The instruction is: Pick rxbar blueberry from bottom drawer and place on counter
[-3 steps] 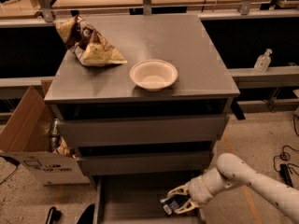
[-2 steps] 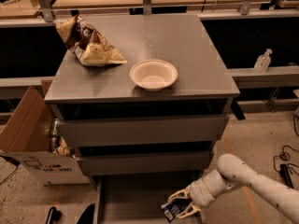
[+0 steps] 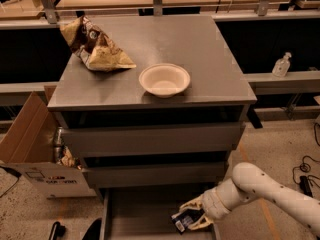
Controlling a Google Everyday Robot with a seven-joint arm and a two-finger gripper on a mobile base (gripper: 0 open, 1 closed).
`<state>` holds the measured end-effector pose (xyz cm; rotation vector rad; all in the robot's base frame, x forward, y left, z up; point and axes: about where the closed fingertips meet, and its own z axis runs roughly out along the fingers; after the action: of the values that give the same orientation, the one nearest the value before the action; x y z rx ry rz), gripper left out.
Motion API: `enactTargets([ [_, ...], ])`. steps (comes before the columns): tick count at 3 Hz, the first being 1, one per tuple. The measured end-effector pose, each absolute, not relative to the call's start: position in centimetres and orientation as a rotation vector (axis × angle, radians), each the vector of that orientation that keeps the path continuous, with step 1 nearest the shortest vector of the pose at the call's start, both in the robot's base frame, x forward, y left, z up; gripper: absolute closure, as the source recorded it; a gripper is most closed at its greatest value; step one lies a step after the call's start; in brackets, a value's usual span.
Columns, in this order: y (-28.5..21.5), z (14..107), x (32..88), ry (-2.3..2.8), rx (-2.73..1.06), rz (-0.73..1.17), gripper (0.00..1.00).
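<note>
The bottom drawer point(image 3: 145, 214) is pulled open below the two upper grey drawers. My gripper point(image 3: 189, 215) reaches into its right side from the lower right. Its pale fingers point(image 3: 192, 204) are closed around the rxbar blueberry point(image 3: 183, 220), a small dark blue bar with pale print, held at the drawer's right edge, low in the drawer. The counter point(image 3: 210, 59) is the dark grey top of the cabinet, above the arm.
A tan-and-brown chip bag point(image 3: 95, 46) lies at the counter's back left and a pale bowl point(image 3: 164, 79) sits near its front middle. An open cardboard box point(image 3: 35, 149) stands on the floor left of the cabinet. A clear bottle point(image 3: 281, 65) stands on the right ledge.
The gripper has shifted slightly within the drawer's right side and the blue bar sits between its fingers; the arm has otherwise barely moved.
</note>
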<state>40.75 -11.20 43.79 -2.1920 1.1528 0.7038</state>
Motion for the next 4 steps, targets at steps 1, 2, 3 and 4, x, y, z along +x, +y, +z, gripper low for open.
enactTargets([
  [1, -11.2, 49.9, 37.9, 1.102, -2.278, 0.503, 1.00],
  [2, -11.0, 56.9, 35.8, 1.056, -2.378, 0.394, 1.00],
  [3, -10.2, 64.6, 35.3, 1.055, -2.526, 0.355, 1.00],
  [4, -8.1, 74.7, 36.9, 1.124, -2.636, 0.264, 1.00],
])
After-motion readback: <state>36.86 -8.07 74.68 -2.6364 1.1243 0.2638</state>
